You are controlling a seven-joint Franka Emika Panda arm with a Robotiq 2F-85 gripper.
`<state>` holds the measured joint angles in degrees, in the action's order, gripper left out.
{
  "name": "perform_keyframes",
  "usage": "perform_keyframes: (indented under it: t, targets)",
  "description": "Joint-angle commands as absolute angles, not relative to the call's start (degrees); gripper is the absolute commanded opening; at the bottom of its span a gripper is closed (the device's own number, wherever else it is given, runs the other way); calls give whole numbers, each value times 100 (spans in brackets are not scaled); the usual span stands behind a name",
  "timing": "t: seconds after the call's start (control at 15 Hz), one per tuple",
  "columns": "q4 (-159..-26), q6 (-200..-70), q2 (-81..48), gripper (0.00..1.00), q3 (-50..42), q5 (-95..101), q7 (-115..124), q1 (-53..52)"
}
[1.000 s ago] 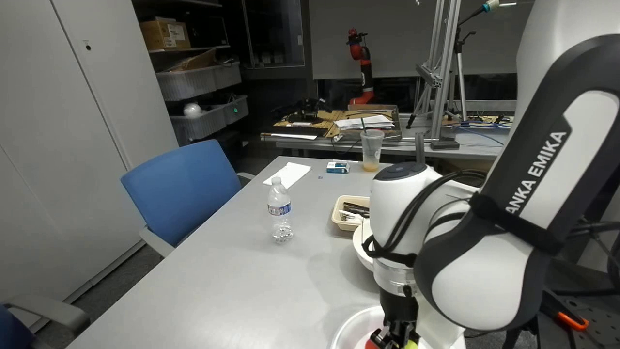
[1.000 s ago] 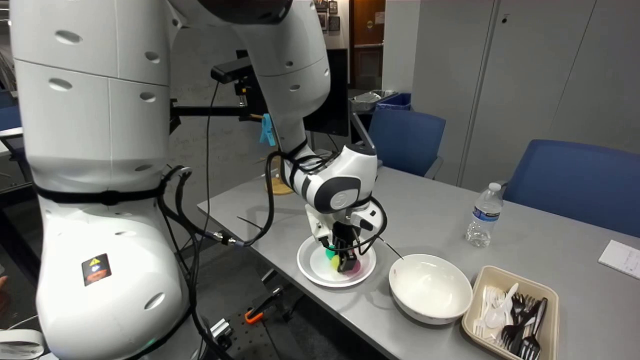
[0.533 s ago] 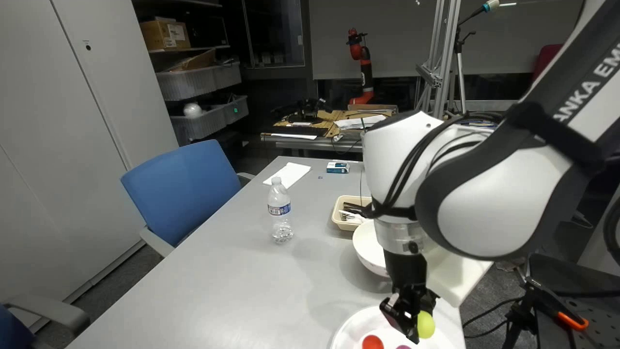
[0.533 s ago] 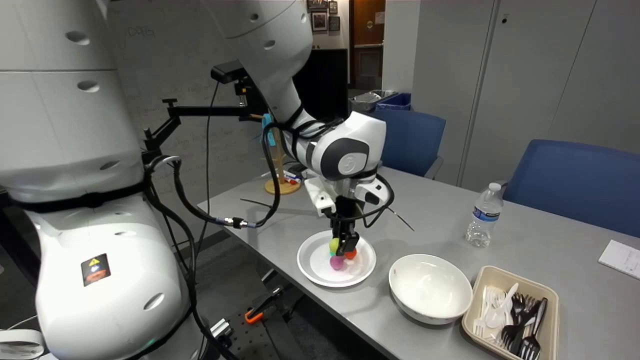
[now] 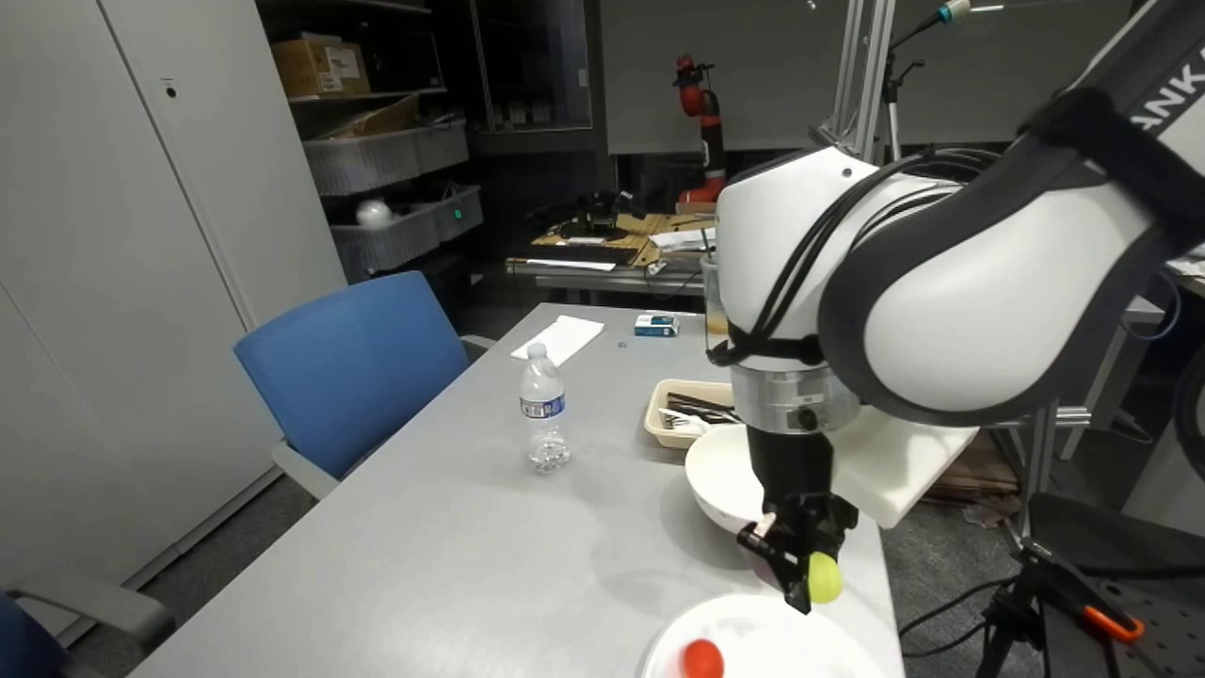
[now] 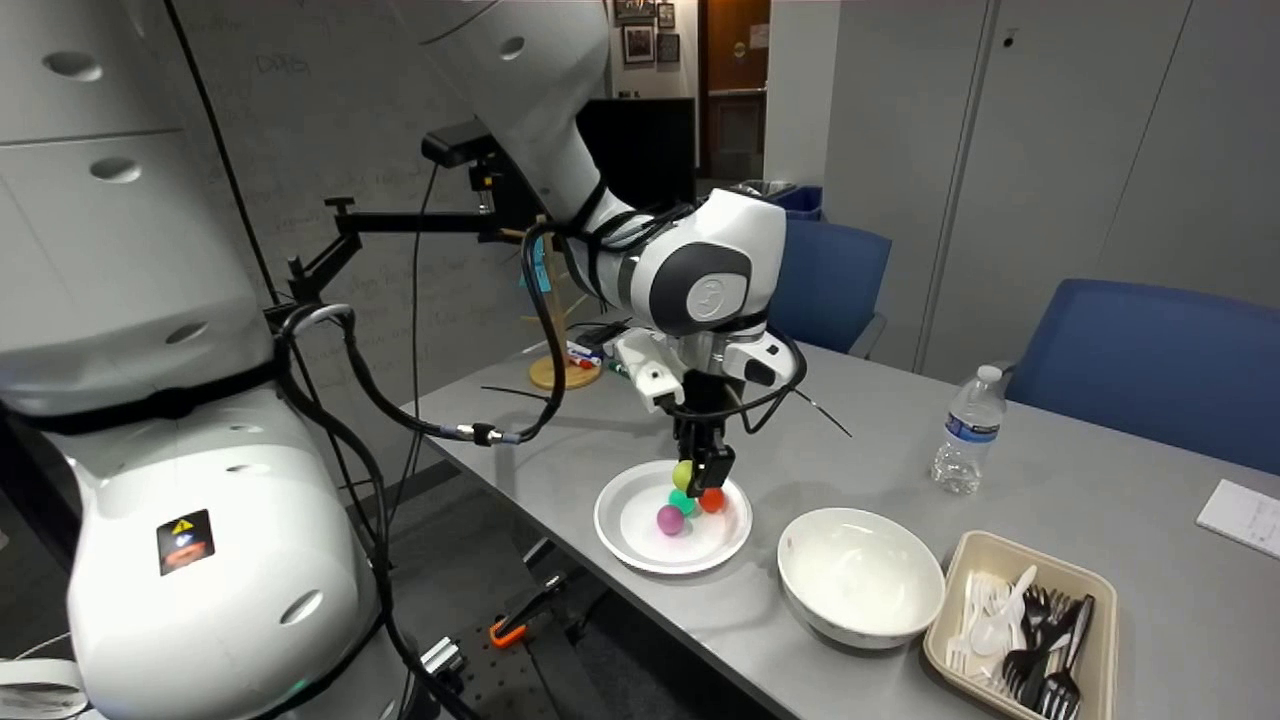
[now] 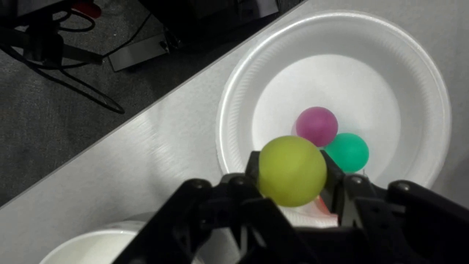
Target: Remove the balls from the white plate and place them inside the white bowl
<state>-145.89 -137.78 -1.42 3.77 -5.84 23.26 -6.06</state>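
My gripper [image 6: 703, 474] is shut on a yellow-green ball [image 7: 292, 170] and holds it above the white plate [image 7: 329, 77]. The ball also shows in both exterior views [image 5: 825, 578] [image 6: 683, 475]. A purple ball [image 6: 670, 520], a green ball [image 6: 682, 502] and a red ball [image 6: 711, 500] lie on the plate. In the wrist view the purple ball [image 7: 317, 126] and green ball [image 7: 347, 152] sit close together; the red one is mostly hidden behind a finger. The white bowl [image 6: 860, 570] stands beside the plate, with no ball visible in it; its rim shows in the wrist view [image 7: 99, 245].
A beige tray [image 6: 1105, 640] with plastic cutlery stands beyond the bowl. A water bottle [image 6: 968, 430] stands upright farther across the table. A cup [image 5: 713, 311], a small box [image 5: 656, 326] and paper [image 5: 559, 339] lie toward the far end. The table edge runs close to the plate.
My gripper has risen from the plate with the yellow-green ball in it. The balls left on the plate have shifted about. The bowl and plate have not moved.
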Motion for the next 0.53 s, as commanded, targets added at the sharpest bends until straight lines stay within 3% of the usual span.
perform_keyframes:
  t: [0.0, 0.07, 0.13, 0.47]
  targets:
    - [-14583, -13768, -149, 39, 408, -582, 2325, -572]
    - [-14582, -13768, -154, 39, 409, -582, 2325, -573]
    - [-14582, -13768, -155, 14, 408, -582, 2325, -573]
    - [-14333, -14028, -254, 14, 117, -9, 2552, -305]
